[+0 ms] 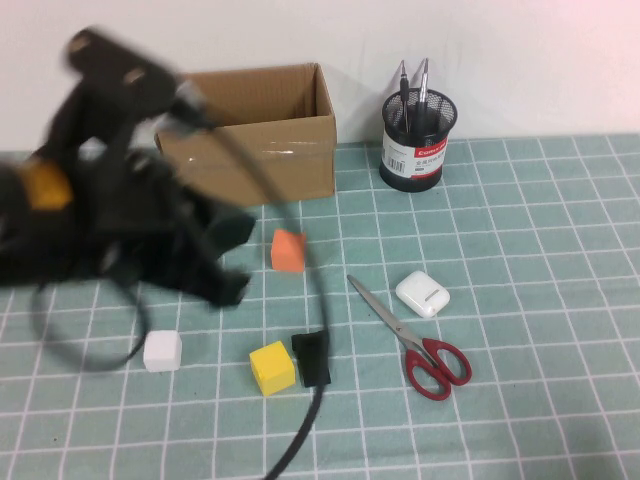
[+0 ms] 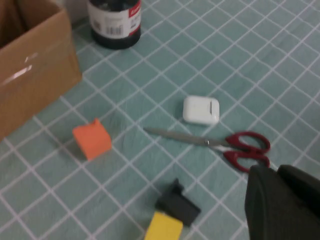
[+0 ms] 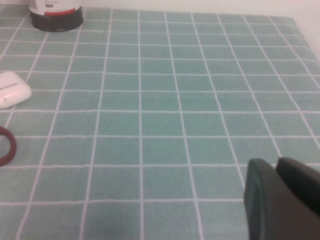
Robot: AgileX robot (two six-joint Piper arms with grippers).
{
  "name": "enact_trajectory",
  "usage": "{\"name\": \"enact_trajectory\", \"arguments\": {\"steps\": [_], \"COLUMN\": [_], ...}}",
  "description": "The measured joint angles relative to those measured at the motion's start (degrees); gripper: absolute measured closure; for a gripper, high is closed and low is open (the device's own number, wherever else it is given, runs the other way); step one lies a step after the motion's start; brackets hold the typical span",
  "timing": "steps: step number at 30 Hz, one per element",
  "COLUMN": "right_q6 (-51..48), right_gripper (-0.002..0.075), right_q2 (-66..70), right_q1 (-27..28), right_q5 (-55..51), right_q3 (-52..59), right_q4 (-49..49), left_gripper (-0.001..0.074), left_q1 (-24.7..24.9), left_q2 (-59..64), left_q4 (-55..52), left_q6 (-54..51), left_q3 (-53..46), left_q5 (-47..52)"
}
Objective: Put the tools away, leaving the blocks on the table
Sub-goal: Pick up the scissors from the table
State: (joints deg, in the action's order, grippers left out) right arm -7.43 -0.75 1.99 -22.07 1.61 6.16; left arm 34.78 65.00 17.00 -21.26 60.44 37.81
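Both end effectors blurred: left (image 1: 215,255), right (image 3: 282,200) cropped.

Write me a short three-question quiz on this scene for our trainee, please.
1. True or false: the red-handled scissors lie inside the cardboard box.
2. Which block lies closest to the black bracket? A orange, B yellow, C white.
3. Fill in: the two slim tools stand in the ___.
Key: 1 false, they lie on the table. 2 B, the yellow block. 3 mesh pen holder.
Note: the left gripper hangs over the table near the blocks; the right gripper hangs over bare table.
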Motion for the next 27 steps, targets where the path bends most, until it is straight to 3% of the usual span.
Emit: {"name": "enact_trajectory", "arguments": {"steps": [5,13,19,22,27], "right_q6": [0.0,0.0,0.0,0.0,0.0], "right_gripper": [0.0733,0.0734,0.0733,0.0734,0.0733], "right_q2": [0.0,0.0,0.0,0.0,0.0], "right_q1": [0.0,0.0,0.0,0.0,0.0], "right_q5": [0.0,0.0,0.0,0.0,0.0], "right_q3": [0.0,0.0,0.0,0.0,0.0], "right_q4": [0.0,0.0,0.0,0.0,0.0], "left_gripper": [0.0733,0.0733,0.0734,0.0734,0.0734], "left_q1": [-0.4,-0.4,-0.8,-4.1,-14.4], "left_q2": [-8.0,-11.7,-19.5,-26.9,-41.5], "left_q4": [-0.6,-2.5,-10.4,-13.1,-15.0], "left_q6": [1.1,1.1,5.4,7.5,8.3], "left_q3": [-7.3,-9.0,-15.1,-21.7,-34.5], "left_q5": [1.4,5.8,-3.6,-11.3,-23.2]}}
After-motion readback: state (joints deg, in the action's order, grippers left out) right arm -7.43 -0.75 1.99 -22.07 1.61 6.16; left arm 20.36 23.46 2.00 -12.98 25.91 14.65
